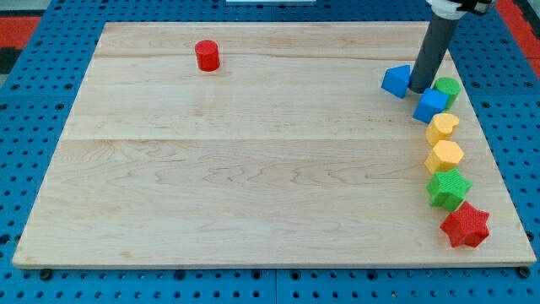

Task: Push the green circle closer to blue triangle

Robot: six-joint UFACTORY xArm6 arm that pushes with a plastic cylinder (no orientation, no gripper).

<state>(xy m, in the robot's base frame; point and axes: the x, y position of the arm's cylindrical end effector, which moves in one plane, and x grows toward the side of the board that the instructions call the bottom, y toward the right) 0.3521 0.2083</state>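
Camera view, single frame: board with my tip (419, 89) set down near the view's upper right corner. The rig has no fingers and nothing that opens or closes; it ends in a bare rod that holds nothing and can only push. The tip stands in the gap between the blue triangle (395, 81), just beside it at nine o'clock, and the green circle (448, 88), just beside it at three o'clock. A blue cube (430, 105) lies at about five o'clock from the tip, touching or nearly touching the green circle.

Step in hand, as I judge it: positioning for the push, since the tip sits on the wrong side of the circle. The next move calls for going round to the circle's three o'clock side, close to the board edge, then driving it toward nine o'clock without dragging the blue cube along.

Below, running toward six o'clock: a yellow block (442, 127), a yellow hexagon (445, 156), a green star (448, 188) and a red star (465, 225). A red cylinder (207, 56) stands well apart at upper left.

Hard to make out: the rod and cube cover part of the circle; whether the tip touches either block is unclear. The rod's upper end is cut off.
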